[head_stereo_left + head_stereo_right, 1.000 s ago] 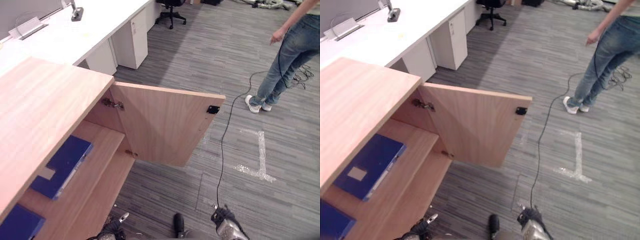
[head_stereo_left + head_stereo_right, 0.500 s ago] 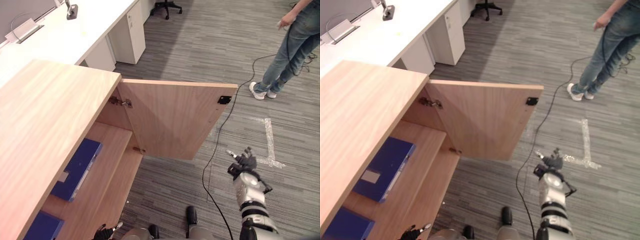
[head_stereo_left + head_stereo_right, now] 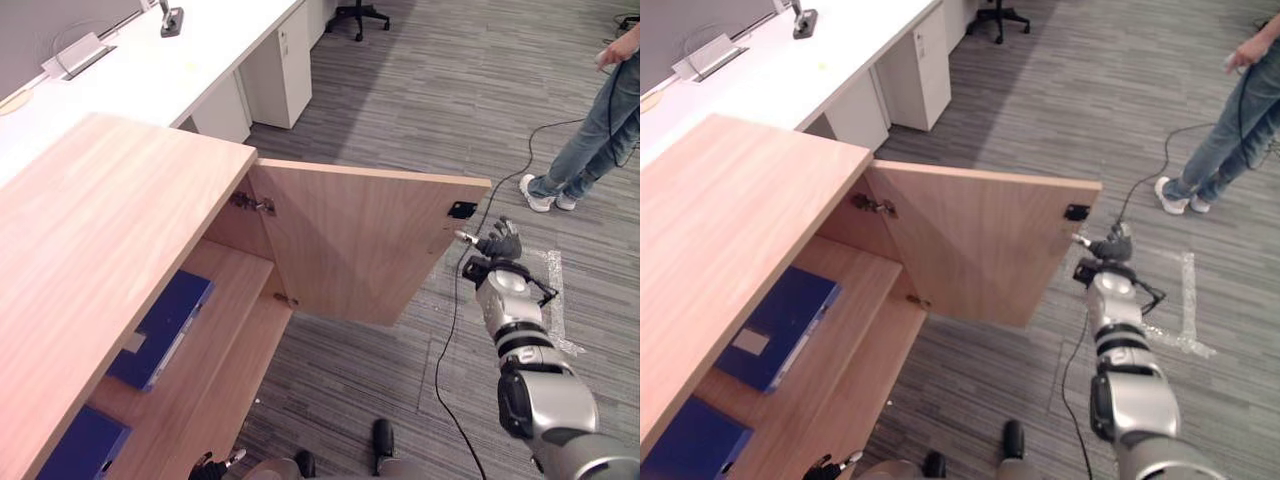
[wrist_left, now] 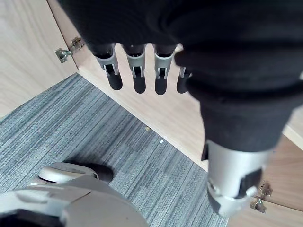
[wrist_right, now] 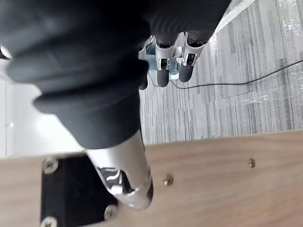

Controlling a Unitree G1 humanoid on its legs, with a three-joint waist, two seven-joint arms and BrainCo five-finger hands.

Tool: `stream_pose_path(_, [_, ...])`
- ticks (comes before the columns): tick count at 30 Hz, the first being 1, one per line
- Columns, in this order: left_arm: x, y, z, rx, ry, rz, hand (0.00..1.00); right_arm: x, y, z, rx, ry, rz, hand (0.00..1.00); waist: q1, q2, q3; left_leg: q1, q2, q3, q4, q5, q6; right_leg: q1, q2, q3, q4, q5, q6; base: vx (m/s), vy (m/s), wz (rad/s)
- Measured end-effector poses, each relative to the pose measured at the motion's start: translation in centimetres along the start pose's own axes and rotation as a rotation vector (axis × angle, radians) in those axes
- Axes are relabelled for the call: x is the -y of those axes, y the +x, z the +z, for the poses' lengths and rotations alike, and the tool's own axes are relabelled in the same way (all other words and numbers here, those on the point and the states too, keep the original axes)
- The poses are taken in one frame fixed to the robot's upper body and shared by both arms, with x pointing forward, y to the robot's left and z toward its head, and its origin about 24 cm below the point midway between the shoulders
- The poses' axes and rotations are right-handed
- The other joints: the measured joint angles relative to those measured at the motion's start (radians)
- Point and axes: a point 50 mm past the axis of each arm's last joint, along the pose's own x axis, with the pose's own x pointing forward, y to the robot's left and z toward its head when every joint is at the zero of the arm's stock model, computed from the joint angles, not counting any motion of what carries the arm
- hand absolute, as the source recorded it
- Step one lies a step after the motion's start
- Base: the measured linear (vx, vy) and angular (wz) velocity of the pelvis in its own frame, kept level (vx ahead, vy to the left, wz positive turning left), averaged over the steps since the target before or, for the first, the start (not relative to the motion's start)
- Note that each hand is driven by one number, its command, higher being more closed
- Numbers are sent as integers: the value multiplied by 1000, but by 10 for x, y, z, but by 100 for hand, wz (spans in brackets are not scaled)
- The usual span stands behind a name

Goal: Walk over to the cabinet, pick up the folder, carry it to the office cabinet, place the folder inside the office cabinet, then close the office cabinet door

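On your right hand [image 3: 497,247] the fingers [image 5: 163,74] are loose and nearly straight, grasping nothing. Its thumb [image 5: 127,182] sits just beside the black latch plate [image 3: 462,210] on the inner face of the door [image 3: 360,240]; you cannot tell whether it touches the wood. The hand is at the door's free edge, and the door stands wide open over the carpet [image 3: 420,100].

Your left hand [image 4: 189,52] hangs low by the cabinet's base, fingers [image 4: 138,78] straight and released, holding nothing.

The folder [image 3: 160,328] lies flat on the shelf [image 3: 225,290] inside the cabinet [image 3: 100,240]. A second folder [image 3: 85,447] lies beside it on the same shelf. A person [image 3: 600,130] stands on the carpet well beyond the door.
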Motion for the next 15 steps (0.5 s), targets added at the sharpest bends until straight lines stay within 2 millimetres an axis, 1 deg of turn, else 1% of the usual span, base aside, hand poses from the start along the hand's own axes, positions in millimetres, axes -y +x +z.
stream_pose_path(3, [3,-1,-2,-3,0,-11,0,-5,9,27,40,-4,20,0,4,20,16,-11,-4,-14,0,8,0,-4,-6,-13,0,0,0,-44,10,16])
stream_pose_path(4, [4,-1,-2,-5,-1,-13,0,-4,10,33,47,-22,22,0,3,28,21,-17,-6,-24,0,12,0,-5,-8,-28,1,0,0,-40,9,22])
stream_pose_path(6, [6,-1,-3,-4,-3,-20,0,-1,13,39,50,-34,27,0,4,39,29,-23,-7,-41,0,17,-1,-4,-11,-40,2,0,0,-39,15,26])
stream_pose_path(7, [7,-2,-3,-3,0,-25,0,-2,14,43,52,-61,35,0,4,46,33,-29,-7,-50,0,21,-3,-4,-13,-49,2,0,0,-46,17,25])
stream_pose_path(10, [9,-2,-4,2,10,-34,0,-6,16,54,64,-59,42,0,4,56,50,-31,-7,-58,0,28,-6,-4,-13,-55,5,0,0,-62,12,12])
stream_pose_path(12, [12,-2,-4,5,18,-44,0,-5,18,65,91,-108,52,0,6,68,71,-34,-5,-65,0,34,-8,-4,-12,-59,11,0,-1,-86,13,7])
stream_pose_path(15, [14,-3,-4,8,34,-55,0,-4,19,72,112,-168,73,0,5,77,84,-43,-3,-82,-1,40,-14,-5,-11,-76,12,-1,-2,-82,12,14])
